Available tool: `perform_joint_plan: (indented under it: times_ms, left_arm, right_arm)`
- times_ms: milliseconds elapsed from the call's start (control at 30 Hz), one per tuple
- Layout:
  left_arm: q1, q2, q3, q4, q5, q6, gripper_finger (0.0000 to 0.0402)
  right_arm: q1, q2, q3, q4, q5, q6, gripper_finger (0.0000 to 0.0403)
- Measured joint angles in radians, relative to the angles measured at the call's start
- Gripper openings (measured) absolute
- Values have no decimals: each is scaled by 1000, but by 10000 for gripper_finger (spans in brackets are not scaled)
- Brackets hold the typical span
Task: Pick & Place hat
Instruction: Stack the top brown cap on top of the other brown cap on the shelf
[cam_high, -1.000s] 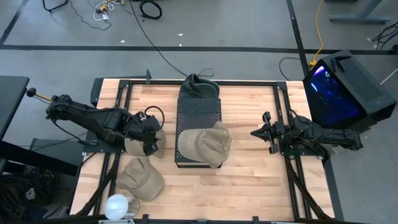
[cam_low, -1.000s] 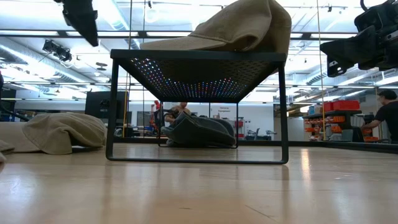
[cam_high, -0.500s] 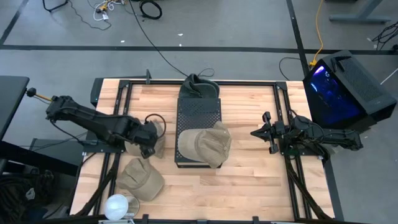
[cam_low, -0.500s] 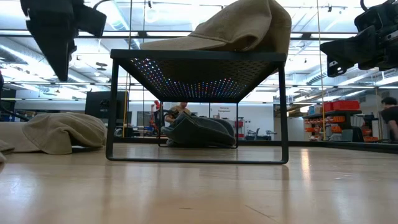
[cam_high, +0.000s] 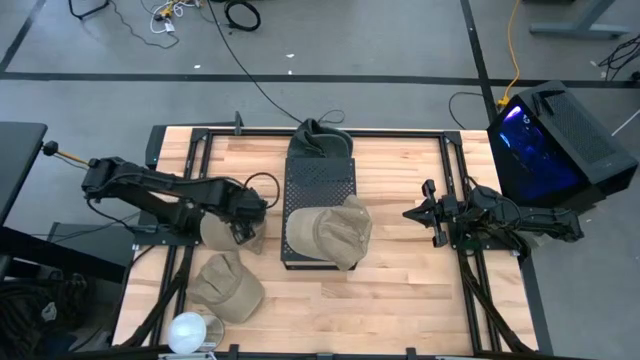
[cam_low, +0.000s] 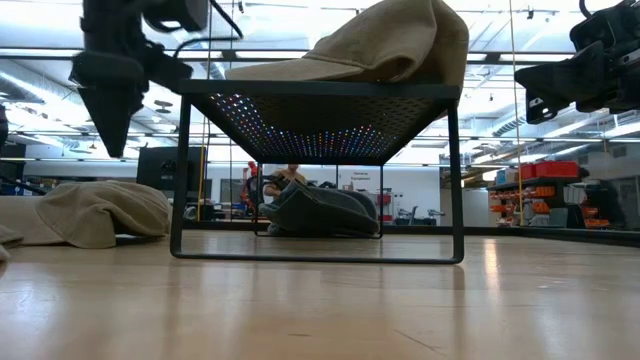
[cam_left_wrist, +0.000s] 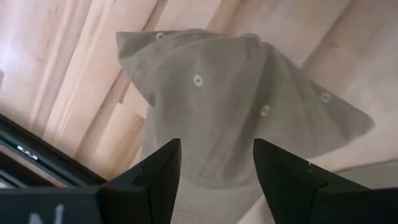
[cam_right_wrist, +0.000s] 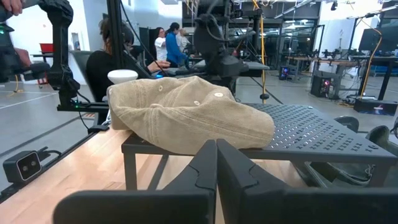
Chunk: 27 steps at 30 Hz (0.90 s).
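A tan hat (cam_high: 213, 234) lies crown up on the table left of the black rack; the low view shows this hat (cam_low: 95, 212) too. My left gripper (cam_high: 245, 218) hangs over its right side, fingers pointing down and open. In the left wrist view the gripper (cam_left_wrist: 217, 177) has a finger to either side of the hat's crown (cam_left_wrist: 236, 106), above it. The low view shows the gripper (cam_low: 112, 140) clear of the hat. My right gripper (cam_high: 420, 212) waits, shut, right of the rack, in the air.
The perforated black rack (cam_high: 320, 185) stands mid-table with a second tan hat (cam_high: 330, 232) on its near end. A dark hat (cam_high: 320, 138) lies at the rack's far end. A third tan hat (cam_high: 226, 287) and a white round object (cam_high: 190, 331) sit near the left near corner.
My left gripper has come down toward the tan hat left of the rack, from high above to just over its crown. The hats and my right arm have stayed put.
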Motion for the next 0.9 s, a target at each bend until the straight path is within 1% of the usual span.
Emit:
perform_joint_plan:
  times_ms: [133, 233, 400, 667, 900]
  left_arm:
    - [48, 33, 0, -1, 63, 36, 206]
    - [65, 54, 0, -1, 102, 67, 206]
    - [68, 102, 0, -1, 115, 108, 206]
    - [68, 167, 0, -1, 102, 109, 206]
    - [68, 192, 1, -1, 102, 111, 204]
  right_arm:
    - [0, 0, 0, 0, 0, 0, 7]
    - [0, 0, 0, 0, 0, 0, 7]
    - [0, 0, 0, 0, 0, 0, 7]
    - [0, 0, 0, 0, 0, 0, 7]
    - [0, 0, 0, 0, 0, 0, 7]
